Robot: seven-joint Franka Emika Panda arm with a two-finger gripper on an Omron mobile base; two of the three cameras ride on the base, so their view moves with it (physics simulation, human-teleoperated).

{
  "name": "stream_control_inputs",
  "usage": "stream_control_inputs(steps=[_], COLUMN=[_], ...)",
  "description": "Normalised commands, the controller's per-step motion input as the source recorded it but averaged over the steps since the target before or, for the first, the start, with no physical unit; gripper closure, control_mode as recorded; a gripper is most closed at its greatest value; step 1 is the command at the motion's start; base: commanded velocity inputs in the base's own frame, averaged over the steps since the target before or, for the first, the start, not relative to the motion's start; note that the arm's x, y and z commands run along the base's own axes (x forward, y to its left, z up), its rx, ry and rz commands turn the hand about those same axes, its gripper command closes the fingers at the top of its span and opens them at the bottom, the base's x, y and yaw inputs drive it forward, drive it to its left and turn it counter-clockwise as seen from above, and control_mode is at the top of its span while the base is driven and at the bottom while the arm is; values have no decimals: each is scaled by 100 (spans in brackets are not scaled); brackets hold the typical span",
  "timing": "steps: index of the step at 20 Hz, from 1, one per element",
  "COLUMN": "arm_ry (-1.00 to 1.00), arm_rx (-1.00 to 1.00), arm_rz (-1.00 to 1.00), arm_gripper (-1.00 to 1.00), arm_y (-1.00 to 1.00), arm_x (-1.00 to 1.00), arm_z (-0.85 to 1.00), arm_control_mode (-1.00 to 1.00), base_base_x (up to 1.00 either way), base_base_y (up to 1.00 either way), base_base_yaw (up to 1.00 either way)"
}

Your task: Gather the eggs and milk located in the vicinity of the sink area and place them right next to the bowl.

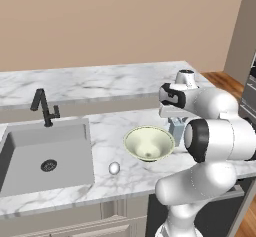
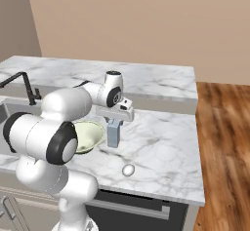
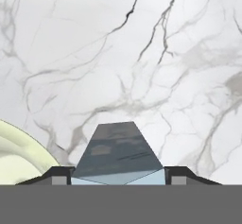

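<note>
**A:** Where is the milk (image 2: 113,134) just now?

**B:** Upright on the marble counter (image 2: 161,142), its long axis vertical, capped top under the hand. It stands just beside the bowl (image 1: 148,142), on the side away from the sink (image 1: 47,153). In the hand view the milk (image 3: 116,154) sits right between the two dark finger tips, its grey side facing the camera.

**A:** And the gripper?

**B:** The gripper (image 2: 114,121) points straight down over the carton, fingers on either side of its upper part. In the hand view the gripper (image 3: 118,176) has a tip close against each flank of the carton, so it looks closed around the milk, though I cannot see whether the pads press on it.

**A:** The eggs?

**B:** One egg (image 1: 114,168) lies on the strip of counter between the sink's right wall and the bowl, toward the counter's front edge. It is apart from both, with its long axis roughly upright in the left base view. The other egg (image 2: 128,170) lies near the front edge on the far side of the milk from the bowl, well apart from the carton, with its long axis roughly along that edge.

**A:** The bowl itself?

**B:** Open side up, level; its pale rim (image 3: 28,145) shows at the lower left of the hand view, near the carton.
</note>
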Motion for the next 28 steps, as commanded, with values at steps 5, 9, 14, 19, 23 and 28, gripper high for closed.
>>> stream_control_inputs(steps=[5, 9, 14, 19, 23, 28], arm_ry=[0, 0, 0, -6, -4, 0], arm_rx=[0, 0, 0, 0, 0, 0], arm_rz=[0, 0, 0, 0, 0, 0], arm_gripper=[-100, -100, -100, -100, -100, -100], arm_y=[0, 0, 0, 14, 12, 3], arm_x=[0, 0, 0, -12, -46, -74], arm_z=[0, 0, 2, 35, 48, 17], arm_control_mode=[-100, -100, -100, -100, -100, -100], base_base_x=[0, 0, 0, 0, 0, 0], base_base_y=[0, 0, 0, 0, 0, 0], base_base_yaw=[0, 0, 0, 0, 0, 0])
